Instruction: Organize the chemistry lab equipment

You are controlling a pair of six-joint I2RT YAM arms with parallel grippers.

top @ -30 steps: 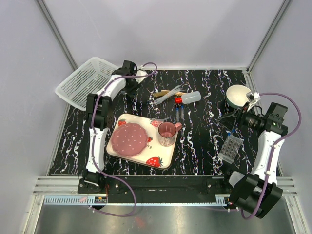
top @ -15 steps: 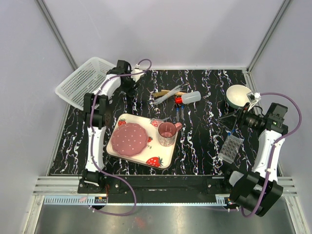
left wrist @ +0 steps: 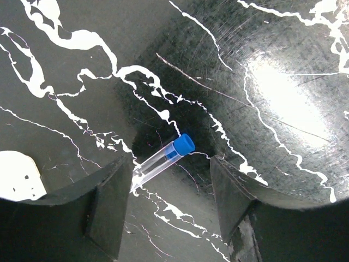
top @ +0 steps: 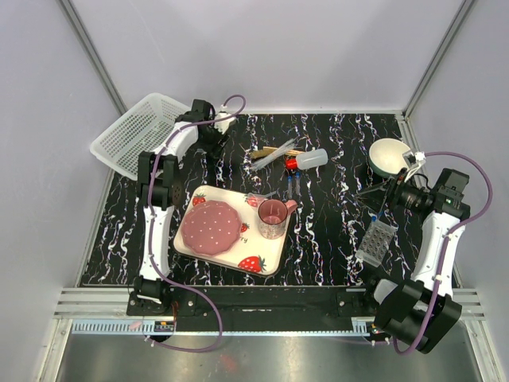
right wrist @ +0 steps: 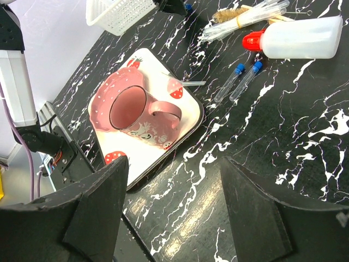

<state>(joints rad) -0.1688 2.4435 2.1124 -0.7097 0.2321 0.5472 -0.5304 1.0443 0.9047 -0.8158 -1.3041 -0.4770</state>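
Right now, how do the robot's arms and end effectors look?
The left arm and right arm have white links, black joints and a looping purple cable. The left end effector and right end effector each show two broad black fingers.

Blue-capped tube (left wrist: 173,150), tail end hidden behind the left gripper (left wrist: 172,169); white basket (right wrist: 117,13) cut by the top edge.

Tray (top: 274,253) sits near-left of centre on table (top: 334,135); plate (top: 209,227) on its left half, cup (top: 273,218) on its right, just beside plate. Behind tray: two loose tubes (top: 293,185) side by side, then bottle (top: 308,159) w/ tube bundle (top: 274,153) at its left. Rack (top: 376,241) near right; bowl (top: 389,155) behind it. Basket (top: 139,134) at far-left corner; single tube (left wrist: 163,159) on table nr it.
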